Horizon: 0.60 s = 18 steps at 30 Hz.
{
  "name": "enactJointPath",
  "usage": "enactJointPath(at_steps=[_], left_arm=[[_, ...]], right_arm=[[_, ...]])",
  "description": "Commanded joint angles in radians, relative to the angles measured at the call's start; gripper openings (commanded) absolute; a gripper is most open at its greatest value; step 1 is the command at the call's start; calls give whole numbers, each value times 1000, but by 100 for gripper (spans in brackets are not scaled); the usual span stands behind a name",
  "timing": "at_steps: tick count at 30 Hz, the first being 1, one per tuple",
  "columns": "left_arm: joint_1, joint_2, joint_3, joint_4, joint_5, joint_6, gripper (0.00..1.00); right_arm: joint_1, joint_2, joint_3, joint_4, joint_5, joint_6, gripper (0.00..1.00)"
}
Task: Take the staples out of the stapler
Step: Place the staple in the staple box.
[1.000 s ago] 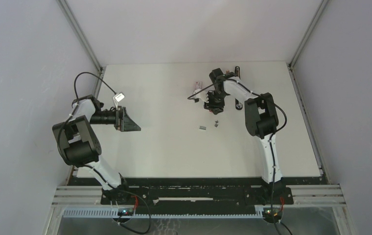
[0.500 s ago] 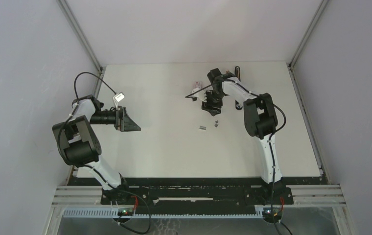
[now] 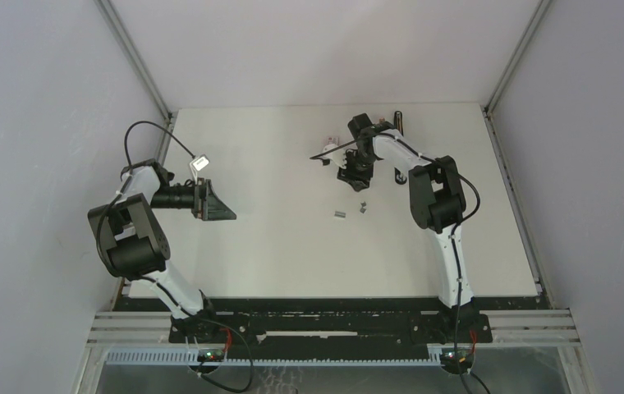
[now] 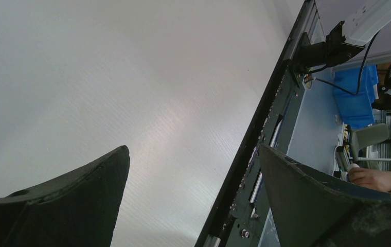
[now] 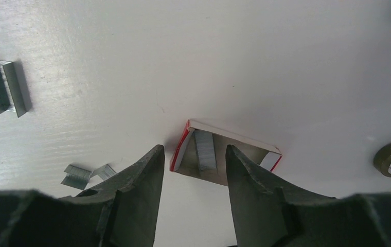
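Right wrist reveals staples [image 5: 204, 149] in box [image 5: 227, 136]; right pincer [image 5: 193, 152] half-open, left pincer [image 4: 193, 149] wide, both empty.

Left gripper [image 4: 193, 154] wide open, held level. Right gripper [image 5: 193, 152] part open, pointing down, arm extended.

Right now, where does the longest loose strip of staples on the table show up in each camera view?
Top external: the staple strip lies mid-picture, nearer the arm bases than the right gripper.
Left wrist: not in it.
Right wrist: the staple strip sits at the far left edge, upper half.
Shared landmark: the smaller staple bits lie close beside it in both views.
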Motion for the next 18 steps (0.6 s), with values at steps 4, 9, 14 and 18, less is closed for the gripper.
enactJointPath(at_steps=[4, 9, 14, 18], left_arm=[[7, -5, 64, -13, 36, 31, 100], [6, -5, 64, -12, 36, 31, 100], [6, -4, 64, -12, 36, 31, 100], [7, -4, 64, -12, 36, 32, 100]], right_arm=[[6, -2, 37, 18, 22, 28, 41], [6, 3, 47, 15, 25, 34, 33], [6, 8, 56, 7, 30, 38, 28], [6, 12, 65, 1, 30, 42, 27]])
